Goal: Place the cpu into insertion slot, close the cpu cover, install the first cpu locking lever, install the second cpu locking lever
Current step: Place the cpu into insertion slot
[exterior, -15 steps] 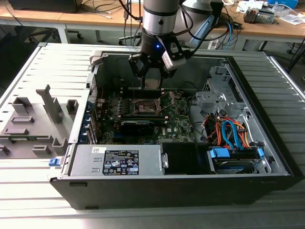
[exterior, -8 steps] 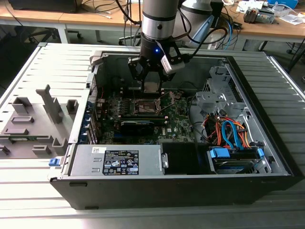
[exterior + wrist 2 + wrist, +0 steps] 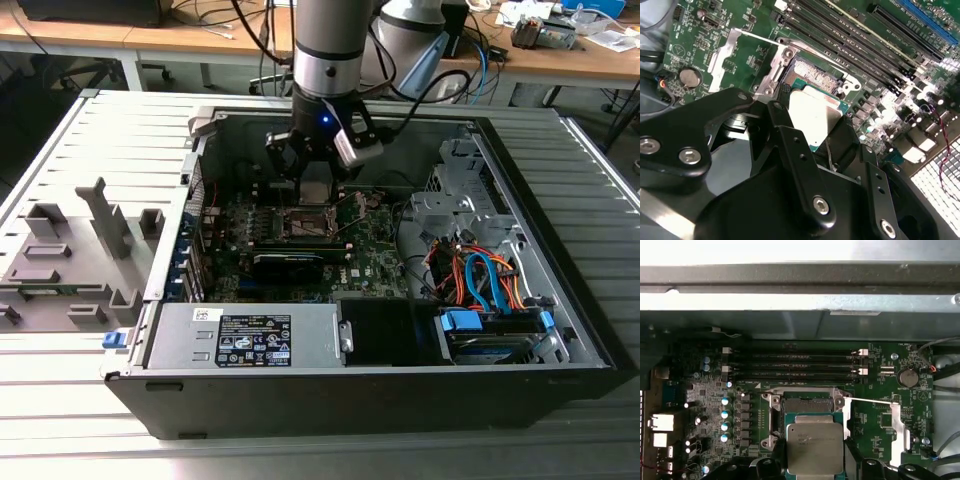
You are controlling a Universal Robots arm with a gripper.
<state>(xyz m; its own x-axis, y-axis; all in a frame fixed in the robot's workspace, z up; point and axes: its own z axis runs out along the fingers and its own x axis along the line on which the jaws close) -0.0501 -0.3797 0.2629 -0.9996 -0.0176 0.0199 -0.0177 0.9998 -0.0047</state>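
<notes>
Slatted tabletop [image 3: 100, 130] under everything; open computer case [image 3: 330, 405] lying around the tool [image 3: 316, 195]; green motherboard [image 3: 370, 250] spread beneath the tool; tool clenched on the cpu, fingers [image 3: 782, 117] pressed to two opposite edges; insertion slot [image 3: 807, 405] uncovered just below the fingertips, dark centre exposed; cpu [image 3: 815, 445] gripped pale face outward, poised over the slot, not seated.
</notes>
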